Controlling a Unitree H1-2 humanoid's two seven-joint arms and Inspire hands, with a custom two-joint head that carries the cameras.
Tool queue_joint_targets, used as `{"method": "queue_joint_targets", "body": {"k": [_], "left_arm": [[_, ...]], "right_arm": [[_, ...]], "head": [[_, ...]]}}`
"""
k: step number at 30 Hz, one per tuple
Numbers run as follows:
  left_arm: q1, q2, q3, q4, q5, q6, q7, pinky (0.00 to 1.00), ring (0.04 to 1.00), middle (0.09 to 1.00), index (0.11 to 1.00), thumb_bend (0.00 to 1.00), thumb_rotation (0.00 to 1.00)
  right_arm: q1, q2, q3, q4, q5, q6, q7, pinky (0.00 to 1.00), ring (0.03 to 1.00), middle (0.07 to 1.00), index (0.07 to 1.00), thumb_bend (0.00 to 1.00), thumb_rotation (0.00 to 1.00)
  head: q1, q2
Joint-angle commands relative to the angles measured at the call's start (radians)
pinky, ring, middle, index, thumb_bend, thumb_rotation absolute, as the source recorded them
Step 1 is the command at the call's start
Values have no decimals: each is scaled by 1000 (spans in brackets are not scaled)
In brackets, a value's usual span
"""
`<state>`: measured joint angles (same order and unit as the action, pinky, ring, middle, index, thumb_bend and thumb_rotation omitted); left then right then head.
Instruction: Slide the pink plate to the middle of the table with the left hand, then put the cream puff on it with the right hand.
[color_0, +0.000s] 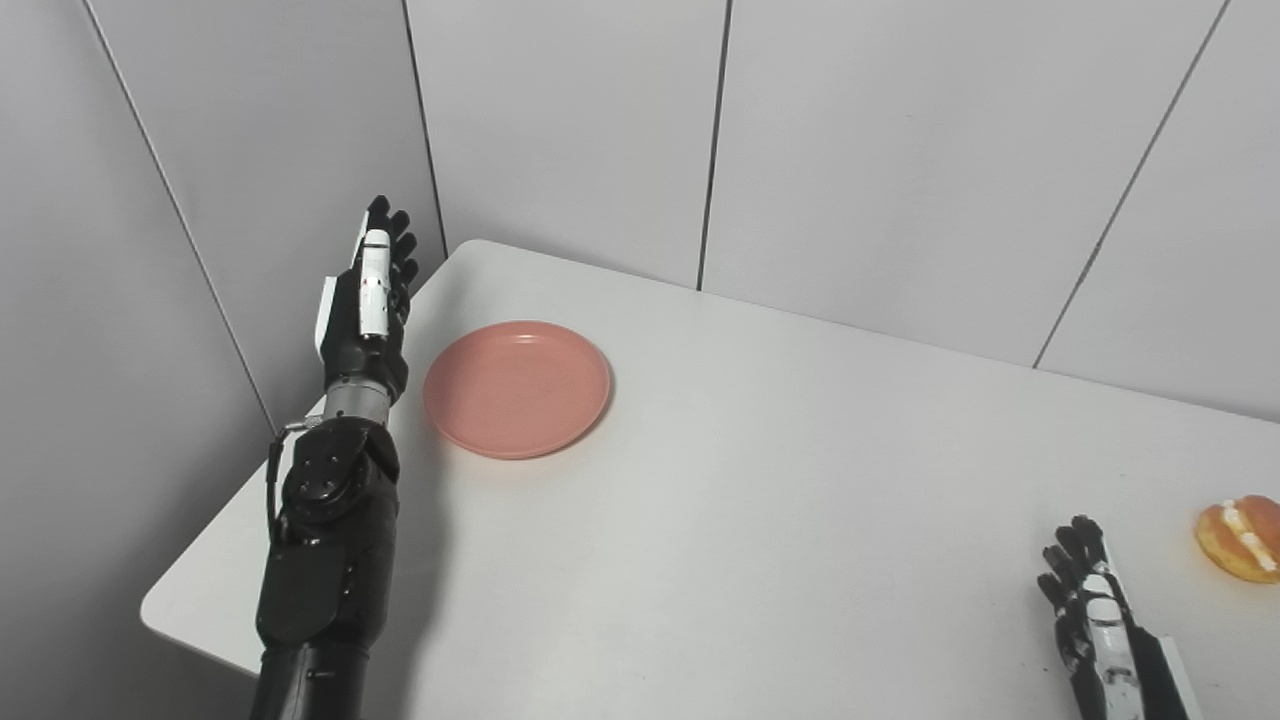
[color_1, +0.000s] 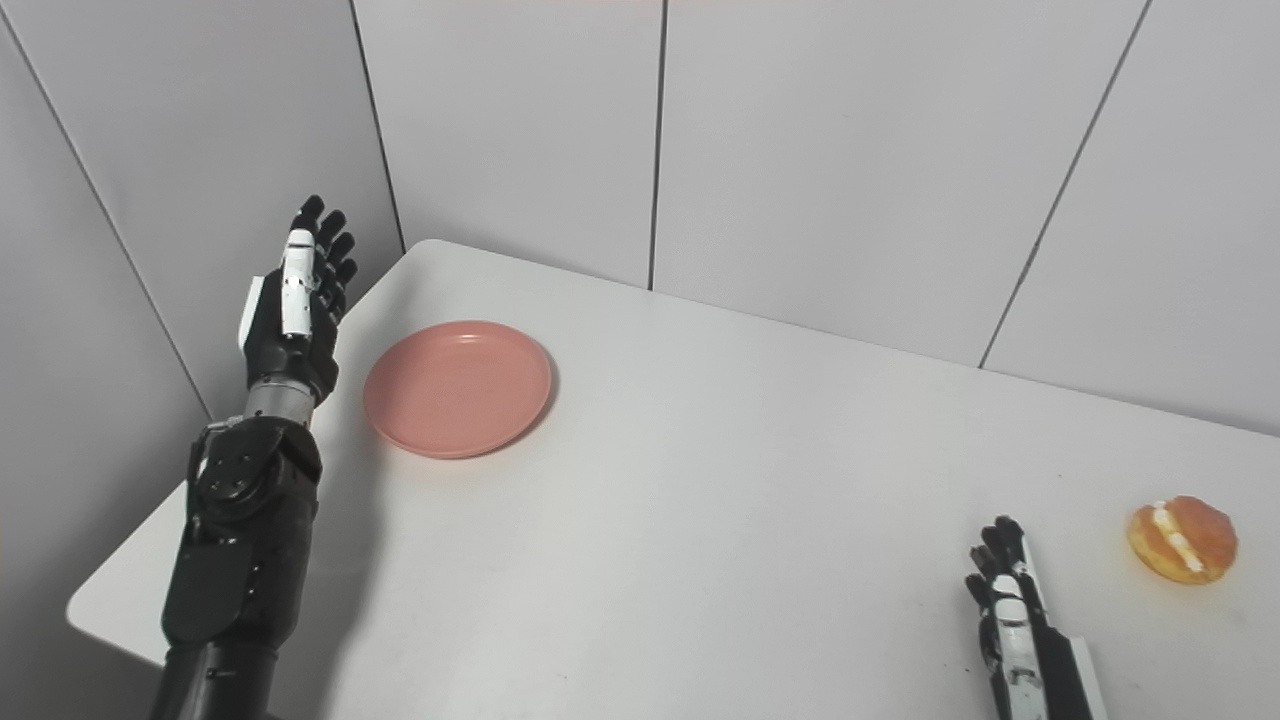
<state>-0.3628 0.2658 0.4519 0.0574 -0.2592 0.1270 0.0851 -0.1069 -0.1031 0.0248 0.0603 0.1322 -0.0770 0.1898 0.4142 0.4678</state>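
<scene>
left hand (color_0: 368, 300) spread, raised beside pink plate (color_0: 517, 388), not touching | plate at desk (color_0: 760, 520) far-left | right hand (color_1: 1010, 600) spread, empty, near cream puff (color_1: 1183, 539) | risk: push too hard, plate overshoots middle

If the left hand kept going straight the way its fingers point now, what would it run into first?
Probably the grey wall panel behind the table's far left corner. The left hand is open, fingers aimed up and away, beside the pink plate and not toward it. Depth is unclear, so this is a guess.
</scene>
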Motion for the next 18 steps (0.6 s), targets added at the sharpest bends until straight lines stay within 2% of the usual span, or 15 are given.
{"method": "queue_joint_targets", "body": {"k": [1,10,18], "left_arm": [[-49,39,2,9,-19,-43,-14,1000,991,988,963,425,1000],[-53,67,18,94,-32,-28,4,1000,992,994,978,406,1000],[-62,67,31,180,-50,-62,8,988,977,975,956,378,1000]], "right_arm": [[36,3,2,32,12,2,11,1000,1000,1000,1000,131,1000],[39,7,6,18,4,8,5,1000,1000,1000,1000,131,1000],[40,5,6,14,1,10,3,1000,1000,1000,1000,135,1000]], "head": [[0,1],[-2,5],[-2,9]]}}
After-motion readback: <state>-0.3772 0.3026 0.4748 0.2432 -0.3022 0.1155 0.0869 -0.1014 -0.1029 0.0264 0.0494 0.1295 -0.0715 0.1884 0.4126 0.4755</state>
